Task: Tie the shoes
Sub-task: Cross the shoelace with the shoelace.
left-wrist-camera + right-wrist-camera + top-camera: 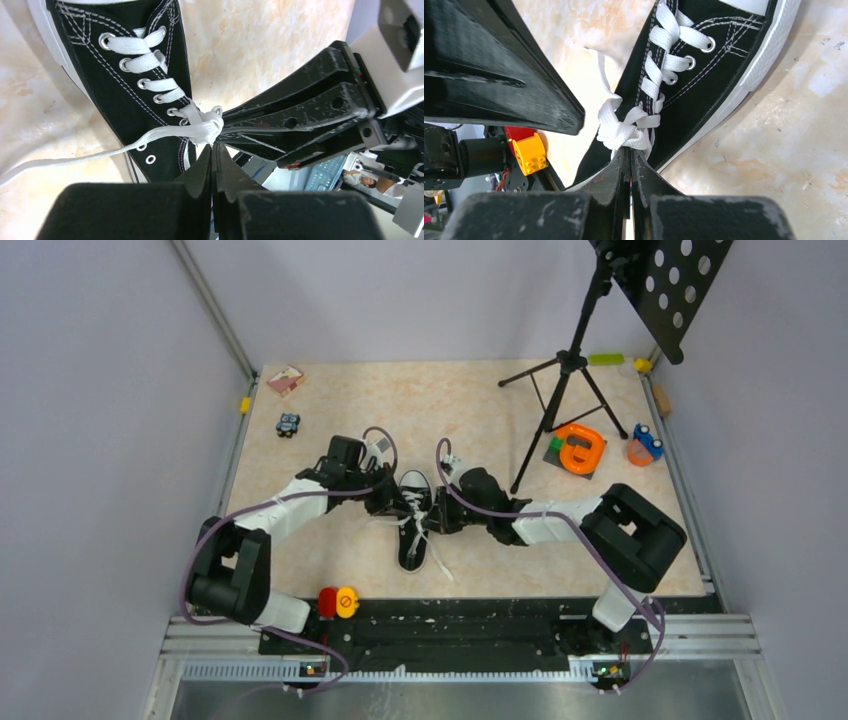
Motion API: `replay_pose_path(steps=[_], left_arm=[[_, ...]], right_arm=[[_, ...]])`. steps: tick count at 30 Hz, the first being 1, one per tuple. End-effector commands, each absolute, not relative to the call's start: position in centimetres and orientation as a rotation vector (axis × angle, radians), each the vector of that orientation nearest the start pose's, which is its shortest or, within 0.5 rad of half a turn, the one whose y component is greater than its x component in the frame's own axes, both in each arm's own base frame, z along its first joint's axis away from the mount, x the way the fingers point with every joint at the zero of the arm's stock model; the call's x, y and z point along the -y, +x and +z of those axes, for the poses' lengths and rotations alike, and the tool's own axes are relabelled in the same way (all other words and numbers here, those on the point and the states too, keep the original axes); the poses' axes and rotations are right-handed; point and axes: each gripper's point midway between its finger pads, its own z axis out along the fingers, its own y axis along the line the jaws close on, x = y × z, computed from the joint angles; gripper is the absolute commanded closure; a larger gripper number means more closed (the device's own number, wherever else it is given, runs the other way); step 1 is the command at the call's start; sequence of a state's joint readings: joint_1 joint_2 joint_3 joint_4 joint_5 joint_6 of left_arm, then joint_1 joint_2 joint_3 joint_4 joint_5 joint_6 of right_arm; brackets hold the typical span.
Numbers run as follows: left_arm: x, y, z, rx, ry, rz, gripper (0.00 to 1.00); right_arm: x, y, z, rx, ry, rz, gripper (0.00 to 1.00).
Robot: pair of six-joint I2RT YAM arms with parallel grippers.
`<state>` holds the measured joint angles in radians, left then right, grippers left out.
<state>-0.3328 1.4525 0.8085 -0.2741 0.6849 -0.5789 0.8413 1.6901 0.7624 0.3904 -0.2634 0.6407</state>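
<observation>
The black sneaker (414, 530) lies mid-table with its white toe cap pointing away from the arm bases. Its white laces (415, 523) are bunched into a knot over the upper eyelets. My left gripper (393, 504) comes in from the shoe's left, my right gripper (441, 519) from its right. In the left wrist view the left gripper (214, 146) is shut with its tips above the lace knot (204, 128). In the right wrist view the right gripper (629, 149) is shut on the lace knot (623, 131). A loose lace end (55, 162) trails across the table.
A black tripod stand (560, 390) stands behind and right of the shoe, with an orange ring toy (580, 448) and a blue-orange toy (645, 445) beyond. A small toy car (288, 424) and a pink block (285, 380) lie back left. Red and yellow bricks (338, 602) sit at the near edge.
</observation>
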Motion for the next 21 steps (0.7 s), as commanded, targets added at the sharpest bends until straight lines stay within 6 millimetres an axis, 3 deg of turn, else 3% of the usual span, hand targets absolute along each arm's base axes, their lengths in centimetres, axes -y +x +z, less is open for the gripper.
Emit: replay_pose_path(steps=[1,13,21], left_arm=[[22.5,26.4,12.3,-2.541,0.047,-1.191,0.96],[23.9,25.9,12.7,-2.533,0.093,-1.248,0.77],[25.0,26.6,12.3,-2.523,0.106,-1.193,0.78]], right_arm=[[-36.8,24.1,7.8,-2.214,-0.418,1.105,1.0],[-36.8,24.2,8.0,-2.207,-0.421,1.101,1.0],[-36.9,24.2,8.1,-2.204,-0.422,1.105,1.0]])
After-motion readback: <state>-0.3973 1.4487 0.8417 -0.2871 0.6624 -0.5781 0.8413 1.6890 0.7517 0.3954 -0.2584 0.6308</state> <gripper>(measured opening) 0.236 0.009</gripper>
